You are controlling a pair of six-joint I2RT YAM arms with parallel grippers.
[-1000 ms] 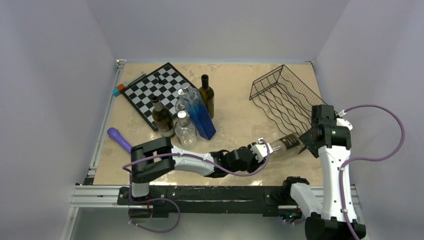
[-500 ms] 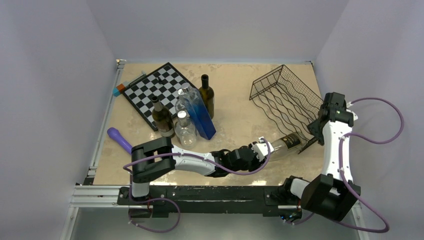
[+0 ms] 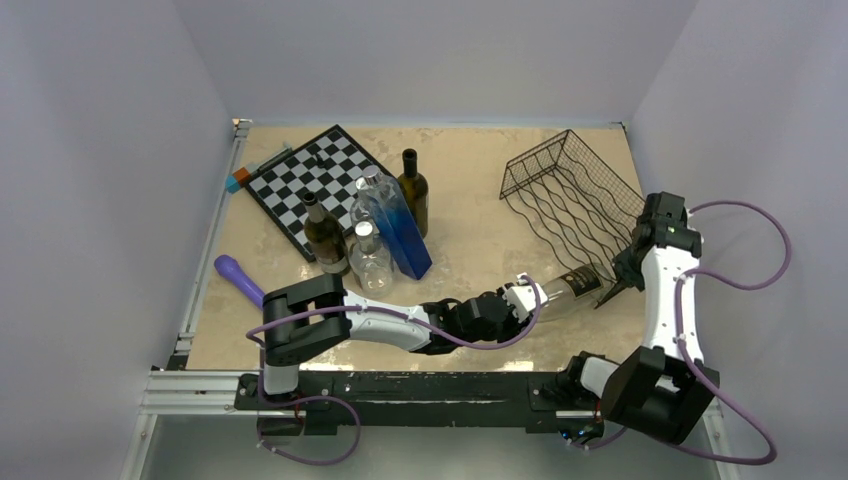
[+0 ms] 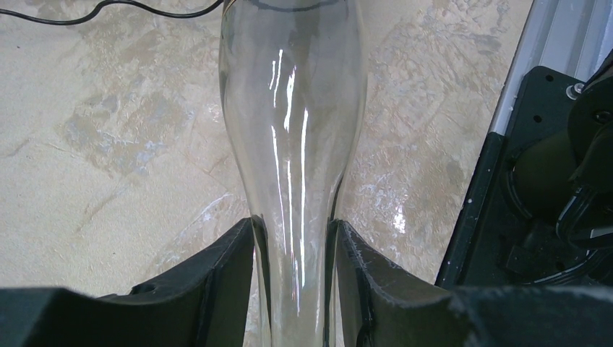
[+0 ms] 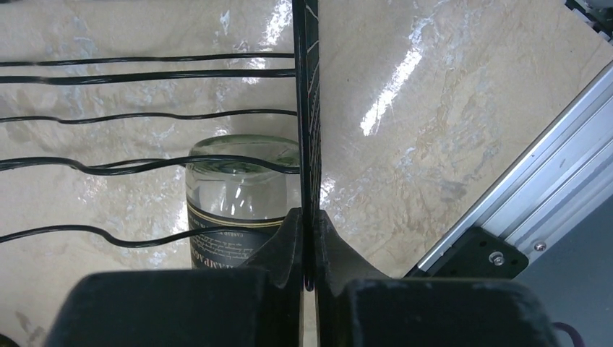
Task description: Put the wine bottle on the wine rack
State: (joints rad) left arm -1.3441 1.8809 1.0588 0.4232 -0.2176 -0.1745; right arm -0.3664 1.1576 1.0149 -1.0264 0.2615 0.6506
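Half done: the left end effector (image 4: 295, 231) holds the wine bottle (image 3: 571, 289) by its neck, base not yet seated in the wine rack (image 3: 566, 196), whose wire the right end effector (image 5: 308, 242) pinches.

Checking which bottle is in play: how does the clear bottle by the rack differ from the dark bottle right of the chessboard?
The clear wine bottle is held sideways by the left gripper, base at the wine rack; the dark bottle stands upright, untouched. The clear wine bottle is see-through, the dark bottle nearly opaque. Both are long-necked glass.
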